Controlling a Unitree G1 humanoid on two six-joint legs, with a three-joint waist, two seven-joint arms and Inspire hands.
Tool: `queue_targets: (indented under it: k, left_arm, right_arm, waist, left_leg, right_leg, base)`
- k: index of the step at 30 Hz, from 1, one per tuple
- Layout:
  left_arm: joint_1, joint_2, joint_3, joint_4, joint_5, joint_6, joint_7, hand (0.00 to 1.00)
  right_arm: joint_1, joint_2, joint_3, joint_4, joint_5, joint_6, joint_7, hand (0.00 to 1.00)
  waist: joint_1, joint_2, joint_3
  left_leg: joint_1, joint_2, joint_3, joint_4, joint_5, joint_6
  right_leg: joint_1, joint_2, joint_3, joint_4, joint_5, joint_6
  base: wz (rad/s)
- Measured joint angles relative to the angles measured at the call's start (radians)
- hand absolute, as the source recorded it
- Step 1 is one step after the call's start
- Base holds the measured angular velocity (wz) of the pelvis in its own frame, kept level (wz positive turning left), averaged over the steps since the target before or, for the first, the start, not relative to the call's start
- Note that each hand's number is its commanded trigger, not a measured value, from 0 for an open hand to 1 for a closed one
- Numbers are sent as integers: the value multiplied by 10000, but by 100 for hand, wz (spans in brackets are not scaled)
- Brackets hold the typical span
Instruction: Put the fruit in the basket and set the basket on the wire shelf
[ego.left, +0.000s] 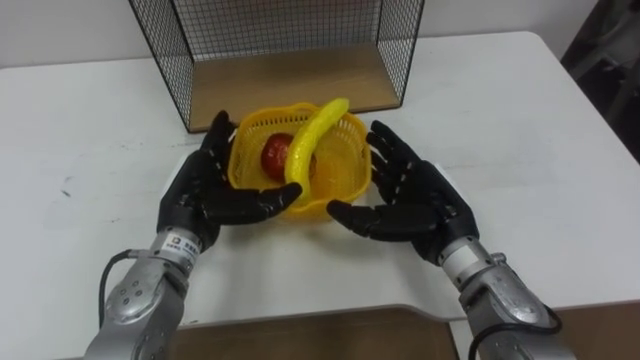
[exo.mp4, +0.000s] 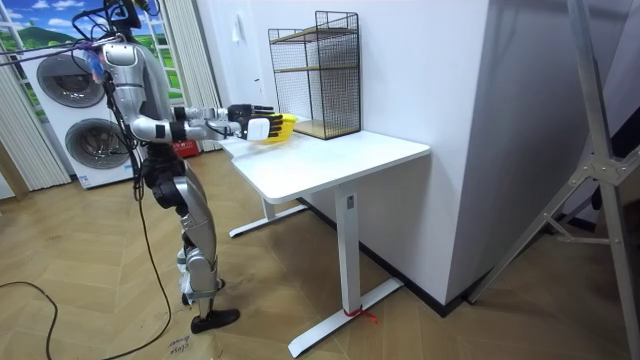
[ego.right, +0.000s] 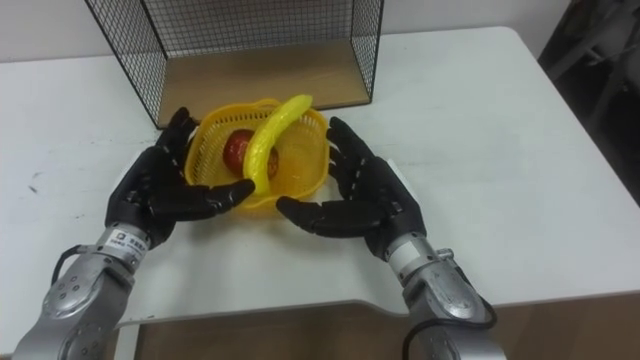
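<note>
- The yellow basket (ego.left: 343, 186) sits just in front of the wire shelf (ego.left: 170, 50), over the white table (ego.left: 520, 130).
- A banana (ego.left: 312, 140) lies across its rim, above a red fruit (ego.left: 276, 153) inside.
- The left hand (ego.left: 205, 195) and right hand (ego.left: 415, 195) flank the basket, fingers straight against its sides and thumbs reaching along its near wall, neither hand clenched.
- The robot stands at the table's long front side.

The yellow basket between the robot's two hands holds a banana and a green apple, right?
Not quite. In the left eye view, the round fruit beside the yellow banana in the yellow plastic basket is red, not green.
</note>
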Motion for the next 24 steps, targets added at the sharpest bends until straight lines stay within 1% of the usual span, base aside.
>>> queue_targets:
  k: [7,10,12,16,22,24]
  left_arm:
    - [0,-4,-189,-84,-13,-6,-1,0]
    - [0,-6,-212,-104,-13,-7,-8,0]
    - [1,-3,-261,-104,-13,-7,-11,0]
    - [26,-5,-407,-103,-45,-26,-11,0]
    - [199,3,-598,-68,-935,-138,-9,0]
    - [245,16,-661,-58,-1111,-149,-8,0]
  right_arm:
    - [0,0,24,0,1,-40,-234,0]
    - [0,0,24,0,0,-53,-337,0]
    - [0,-1,38,0,-19,-54,-412,0]
    - [0,1,97,3,-22,-76,-621,0]
    - [0,-4,189,35,-14,-87,-874,0]
    - [-1,-5,200,36,-11,-95,-965,0]
  waist:
    - [32,-62,9]
    - [44,-146,11]
    - [63,-215,-3]
    - [95,-244,-3]
    - [129,-255,5]
    - [146,-282,22]
  left_leg:
    - [0,4,24,-12,1,-1]
    - [4,3,24,-12,1,-1]
    - [7,4,24,-11,0,-1]
    - [16,1,26,-7,0,-1]
    - [54,5,25,7,1,-1]
    - [52,4,29,16,1,-1]
  right_leg:
    - [-7,2,5,1,-1,0]
    - [-6,2,10,4,0,0]
    - [-3,1,9,9,0,0]
    - [2,0,8,22,0,0]
    - [45,-5,0,58,0,0]
    - [47,-6,1,55,0,0]
  base:
    - [0]
    - [0]
    - [0]
    - [0]
    - [0]
    - [0]
